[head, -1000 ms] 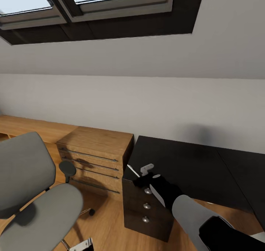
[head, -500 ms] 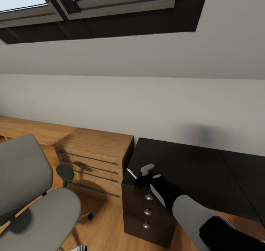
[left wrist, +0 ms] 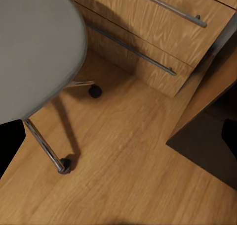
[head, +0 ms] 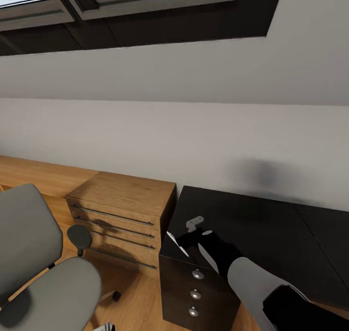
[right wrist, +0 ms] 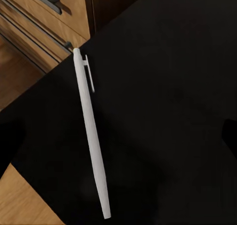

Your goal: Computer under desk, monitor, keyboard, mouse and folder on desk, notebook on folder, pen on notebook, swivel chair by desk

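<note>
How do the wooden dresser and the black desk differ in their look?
The dresser is light wood; the desk has a glossy black top. The dresser's drawers have long bar handles, while the desk's drawers have round silver knobs. The desk carries a white pen; nothing lies on the dresser. Both stand side by side against the wall.

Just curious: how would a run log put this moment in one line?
right end effector: over pen | pen: on desk corner | chair: left, seat bare

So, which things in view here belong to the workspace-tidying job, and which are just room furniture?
Belonging to the job:
- pen, lying on the desk
- desk
- swivel chair
- right gripper, over the pen

Just there:
- wooden dresser
- skylight window
</note>
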Motion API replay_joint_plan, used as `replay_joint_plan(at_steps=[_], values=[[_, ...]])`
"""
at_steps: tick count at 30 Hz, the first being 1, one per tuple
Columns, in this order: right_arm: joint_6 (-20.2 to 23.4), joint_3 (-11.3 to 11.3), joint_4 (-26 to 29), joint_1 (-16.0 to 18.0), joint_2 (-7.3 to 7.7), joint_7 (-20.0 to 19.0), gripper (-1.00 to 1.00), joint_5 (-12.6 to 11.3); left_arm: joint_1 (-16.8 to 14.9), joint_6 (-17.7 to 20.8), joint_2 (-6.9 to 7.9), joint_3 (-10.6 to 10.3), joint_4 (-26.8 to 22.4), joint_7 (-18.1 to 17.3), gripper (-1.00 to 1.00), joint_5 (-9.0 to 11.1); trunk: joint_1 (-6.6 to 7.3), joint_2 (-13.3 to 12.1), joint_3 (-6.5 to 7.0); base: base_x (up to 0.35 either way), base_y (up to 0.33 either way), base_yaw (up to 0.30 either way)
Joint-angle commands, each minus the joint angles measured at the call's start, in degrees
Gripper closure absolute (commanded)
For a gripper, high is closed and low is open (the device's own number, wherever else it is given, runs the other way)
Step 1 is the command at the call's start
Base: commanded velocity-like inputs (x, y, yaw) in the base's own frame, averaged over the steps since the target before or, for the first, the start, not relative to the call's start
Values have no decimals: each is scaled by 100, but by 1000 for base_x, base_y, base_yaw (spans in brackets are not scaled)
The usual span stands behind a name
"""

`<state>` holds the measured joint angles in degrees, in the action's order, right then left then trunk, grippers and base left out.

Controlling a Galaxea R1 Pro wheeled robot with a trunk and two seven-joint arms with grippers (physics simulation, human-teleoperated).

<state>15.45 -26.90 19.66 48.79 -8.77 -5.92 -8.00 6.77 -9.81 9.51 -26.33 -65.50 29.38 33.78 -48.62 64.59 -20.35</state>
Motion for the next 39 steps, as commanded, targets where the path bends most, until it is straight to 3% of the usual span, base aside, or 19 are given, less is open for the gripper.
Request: replay_joint_plan(at_steps=[1, 5, 39], values=[[28, -41, 3, 4, 1, 10, -100, -56, -2, -53, 7, -22, -10, 28, -100, 62, -1, 4, -5, 8, 0, 0], [30, -43, -3, 2, -1, 11, -100, -54, -2, -61, 6, -17, -26, 35, -100, 65, -1, 4, -5, 4, 0, 0], [-10, -33, -6, -2, -2, 17, -100, -59, -1, -65, -1, -13, -50, 41, -100, 76, -748, 1368, -616, 0, 0, 42]])
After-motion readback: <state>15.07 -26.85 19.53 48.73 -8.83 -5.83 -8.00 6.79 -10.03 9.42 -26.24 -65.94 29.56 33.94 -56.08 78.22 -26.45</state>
